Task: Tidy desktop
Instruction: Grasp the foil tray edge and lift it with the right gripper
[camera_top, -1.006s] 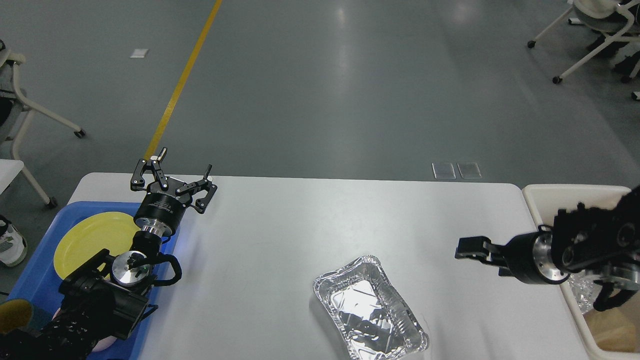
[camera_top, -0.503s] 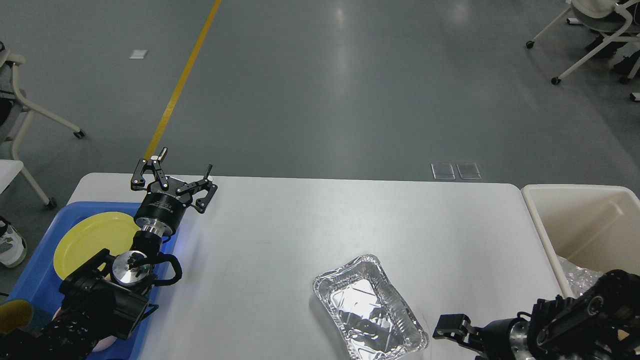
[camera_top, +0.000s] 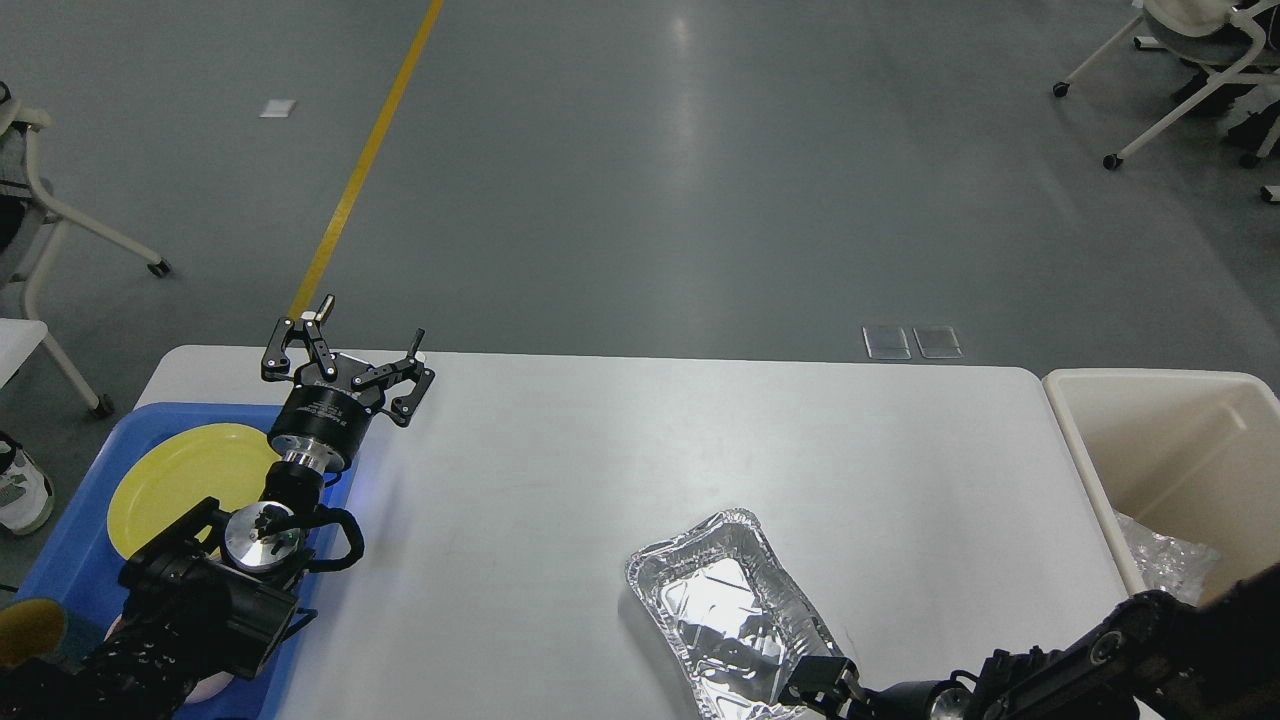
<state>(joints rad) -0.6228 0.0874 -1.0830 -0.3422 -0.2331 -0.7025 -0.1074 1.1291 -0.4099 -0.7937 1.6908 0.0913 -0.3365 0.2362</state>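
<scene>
The white desktop (camera_top: 600, 450) holds an empty, crinkled foil tray (camera_top: 730, 610) near its front edge. My left gripper (camera_top: 372, 322) is open and empty, raised over the desk's back left, beside the blue tray (camera_top: 70, 540). My right gripper (camera_top: 815, 690) is low at the bottom edge of the view, at the foil tray's near right corner. Its fingers are open, but it is dark and small, so I cannot tell whether they touch the foil.
The blue tray holds a yellow plate (camera_top: 180, 480), with a yellow cup (camera_top: 25, 625) at its near end. A cream bin (camera_top: 1180, 450) stands off the desk's right end with crumpled clear wrap (camera_top: 1160, 560) inside. Wheeled chairs stand on the floor far left and far right.
My right arm dropped from in front of the bin and swept left and toward me, ending at the foil tray's near right corner. The left arm and the foil tray have not moved.
</scene>
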